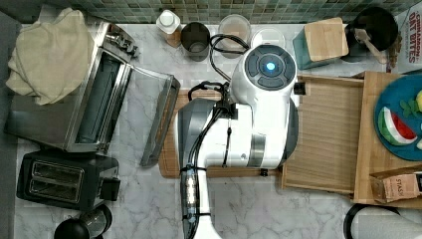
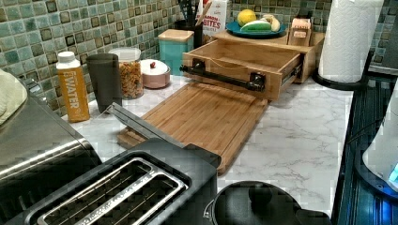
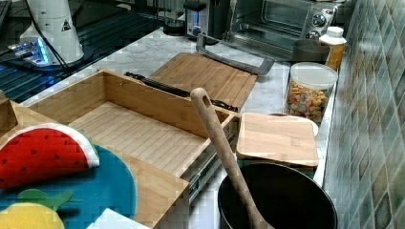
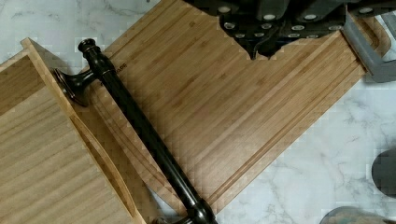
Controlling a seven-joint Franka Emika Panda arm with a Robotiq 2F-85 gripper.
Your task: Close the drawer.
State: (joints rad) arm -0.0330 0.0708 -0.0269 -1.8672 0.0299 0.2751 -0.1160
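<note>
Standing open, drawer (image 4: 42, 158) beside gripper (image 4: 254, 44)

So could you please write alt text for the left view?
A bamboo drawer with a dark bar handle stands pulled open over a wooden cutting board on a marble counter, with a toaster in front.

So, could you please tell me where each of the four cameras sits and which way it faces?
Top view: overhead, looking straight down; the white arm covers part of the open light bamboo drawer.
Left view: low, beyond the black toaster, facing the drawer's black bar handle.
Right view: behind the drawer, looking back at the arm's white base.
Wrist view: looking down at the handle.
All share the drawer.
</note>
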